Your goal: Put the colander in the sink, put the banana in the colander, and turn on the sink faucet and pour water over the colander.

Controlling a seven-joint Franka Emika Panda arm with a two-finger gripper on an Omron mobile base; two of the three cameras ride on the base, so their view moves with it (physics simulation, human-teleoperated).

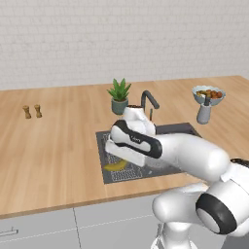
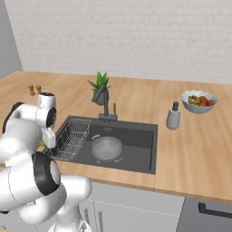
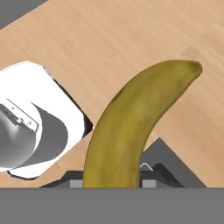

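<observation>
The yellow banana (image 3: pixel 131 127) rises between my gripper's (image 3: pixel 113 183) fingertips, and the gripper is shut on it. In the left base view the banana (image 1: pixel 115 166) hangs under the hand just above the wire rack (image 1: pixel 124 174) at the left end of the sink (image 1: pixel 181 128). The silver perforated colander (image 2: pixel 106 148) sits upright on the floor of the sink (image 2: pixel 138 140), to the right of the wire rack (image 2: pixel 72 138). The dark gooseneck faucet (image 2: pixel 105 102) stands behind the basin, with no water visible.
A potted plant (image 2: pixel 100 87) stands behind the faucet. A grey soap dispenser (image 2: pixel 173 116) and a pale bowl of fruit (image 2: pixel 198 101) are on the counter to the right. Two small shakers (image 1: pixel 32 111) stand at far left on the wooden counter (image 1: pixel 53 155).
</observation>
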